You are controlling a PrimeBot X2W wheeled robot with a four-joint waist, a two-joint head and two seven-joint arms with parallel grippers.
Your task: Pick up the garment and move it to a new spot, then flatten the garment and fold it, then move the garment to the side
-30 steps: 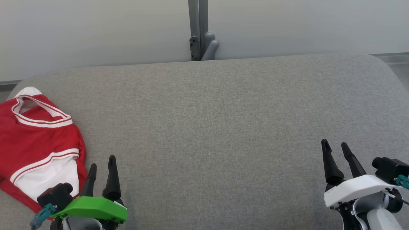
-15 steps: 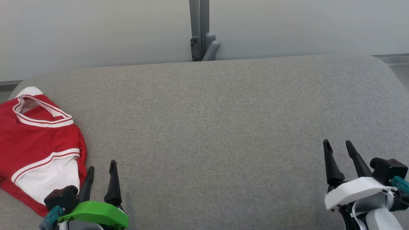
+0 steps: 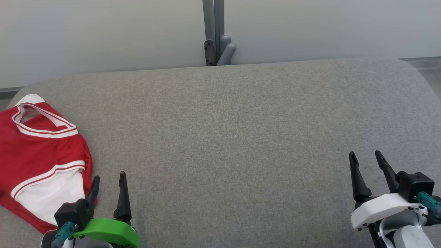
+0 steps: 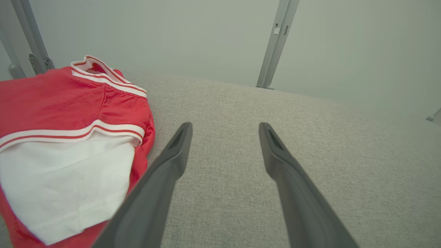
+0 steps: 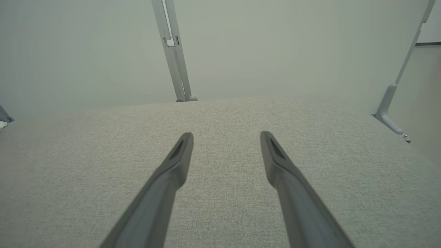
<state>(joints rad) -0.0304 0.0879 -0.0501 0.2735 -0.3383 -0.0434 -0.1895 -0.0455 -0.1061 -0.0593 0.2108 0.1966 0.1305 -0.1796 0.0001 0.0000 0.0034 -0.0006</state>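
A grey woven pad (image 3: 224,137) covers the work surface, rounded at its far corners. Behind it stand pale wall panels (image 3: 103,34), joined by a grey metal post (image 3: 213,31).

The red shirt (image 3: 38,151), with white striped trim and a white panel showing, lies on the pad's far left edge. Its collar is toward the wall and its long axis runs roughly near-to-far. The picture's edge cuts it off, so how much of it drapes off the pad is hard to say.

The left gripper (image 3: 109,175) is just to the right of the shirt's near hem. Its fingers are spread, hold nothing and point away from the robot, so the cloth lies to its left rather than ahead. The right gripper (image 3: 365,153), also spread and empty, is well apart over bare pad. The left arm is plainly nearer, and the pick probably calls for it to shift leftward.
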